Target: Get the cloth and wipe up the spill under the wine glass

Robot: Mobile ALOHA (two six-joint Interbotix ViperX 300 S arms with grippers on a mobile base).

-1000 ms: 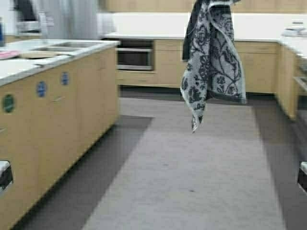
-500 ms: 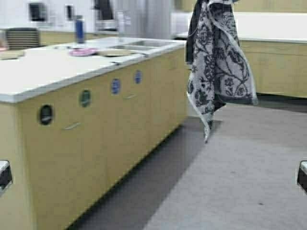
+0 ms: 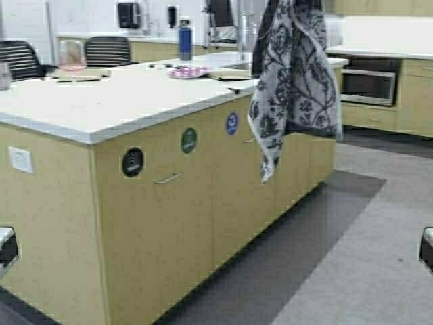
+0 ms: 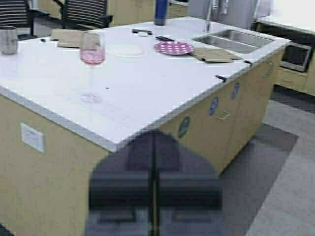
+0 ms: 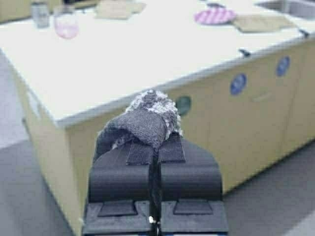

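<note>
The cloth [image 3: 294, 81], grey and white with a dark leafy pattern, hangs down from the top edge of the high view, in front of the island's long side. My right gripper [image 5: 155, 147] is shut on a bunched fold of the cloth [image 5: 147, 120]. The wine glass [image 3: 71, 57] with pink liquid stands upright near the far left of the white island top [image 3: 128, 98]. It also shows in the left wrist view [image 4: 92, 54] and the right wrist view [image 5: 66, 24]. My left gripper [image 4: 154, 142] is shut and empty, off the island's corner.
On the island are a steel tumbler [image 4: 8, 39], a pink dotted plate [image 4: 173, 47], tan mats [image 4: 214, 54], a blue bottle [image 3: 185, 40] and a sink [image 4: 231, 39]. Chairs [image 3: 108, 51] stand behind. Grey carpet [image 3: 365, 271] lies to the right.
The robot has moved: the scene shifted right, and the island with the wine glass now fills the left and middle. The hanging cloth swung a little.
</note>
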